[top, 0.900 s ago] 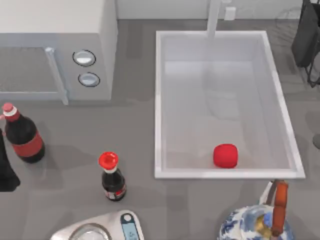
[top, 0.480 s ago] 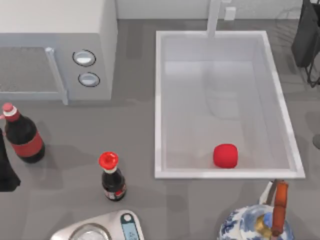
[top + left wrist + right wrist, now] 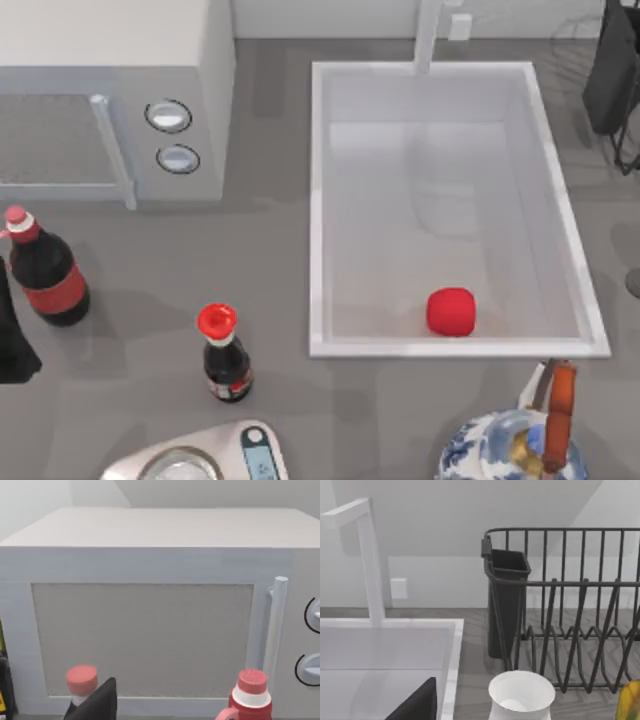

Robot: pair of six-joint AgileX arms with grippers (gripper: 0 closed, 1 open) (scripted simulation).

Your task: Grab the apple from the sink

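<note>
In the sink: apple (labels seemingly illegible).

The sink lies open from above, the teapot standing just beside its near rim.

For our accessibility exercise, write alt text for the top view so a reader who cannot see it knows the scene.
A red apple lies on the floor of a white sink, near the end opposite its faucet. Left of the sink stand a white microwave, two dark red-capped bottles and a scale; a blue-and-white teapot sits below it.
</note>
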